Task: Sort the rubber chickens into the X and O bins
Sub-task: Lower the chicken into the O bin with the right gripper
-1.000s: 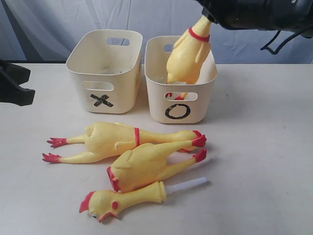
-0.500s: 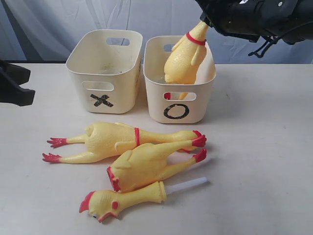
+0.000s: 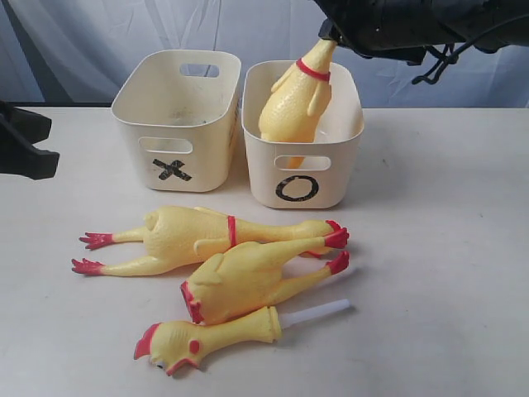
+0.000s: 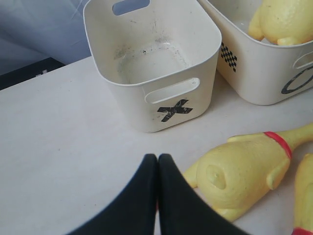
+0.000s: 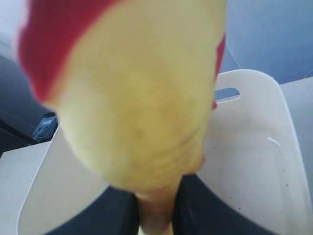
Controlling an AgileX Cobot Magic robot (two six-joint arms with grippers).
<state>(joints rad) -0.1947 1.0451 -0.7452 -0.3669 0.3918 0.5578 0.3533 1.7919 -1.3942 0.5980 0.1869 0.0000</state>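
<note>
My right gripper (image 3: 329, 35) is shut on the neck of a yellow rubber chicken (image 3: 289, 103) that hangs tilted with its body down inside the O bin (image 3: 335, 178). The right wrist view is filled by that chicken (image 5: 142, 103), its neck pinched between the dark fingers (image 5: 195, 205). The X bin (image 3: 136, 112) stands to the left, nothing in it (image 4: 151, 61). Three more rubber chickens lie on the table in front: a long one (image 3: 198, 236), a second (image 3: 248, 277), and a head with a white tube (image 3: 215, 335). My left gripper (image 4: 157, 159) is shut, hovering beside the long chicken (image 4: 244, 171).
The two bins stand side by side, touching, near the table's back edge. A blue-grey curtain hangs behind. My left arm (image 3: 21, 145) shows as a dark shape at the left edge of the exterior view.
The right gripper has carried the held chicken leftward and lower into the O bin. The O bin has shifted a little to the left. The left gripper has not moved.
</note>
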